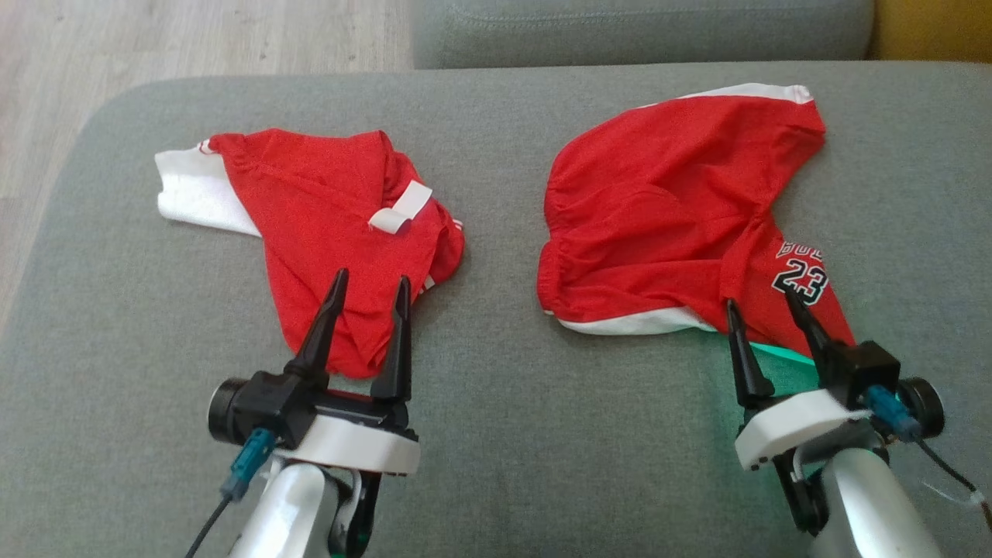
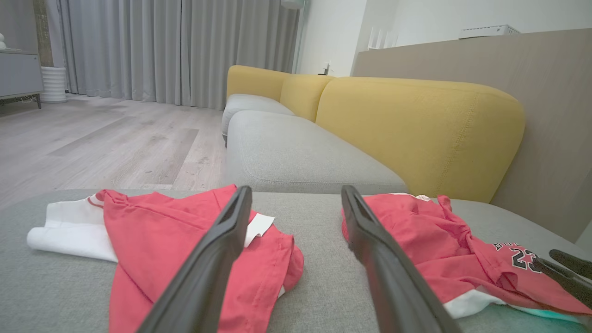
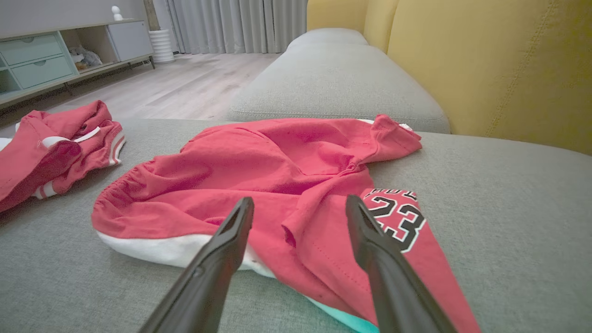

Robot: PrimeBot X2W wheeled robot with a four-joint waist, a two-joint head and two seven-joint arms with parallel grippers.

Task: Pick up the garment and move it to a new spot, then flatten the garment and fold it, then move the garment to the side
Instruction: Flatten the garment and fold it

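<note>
Garment [image 1: 666, 201] beneath right gripper [image 1: 760, 298] tips, jaws apart; left gripper [image 1: 372, 277] apart too.

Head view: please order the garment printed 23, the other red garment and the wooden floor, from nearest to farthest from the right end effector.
1. The garment printed 23: at the fingertips of the right end effector, right side.
2. The other red garment: across the grey cushion, left side.
3. The wooden floor: beyond the cushion, far left.

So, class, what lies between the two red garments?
Bare grey cushion lies between the left garment and the numbered garment; the head view shows it.
</note>
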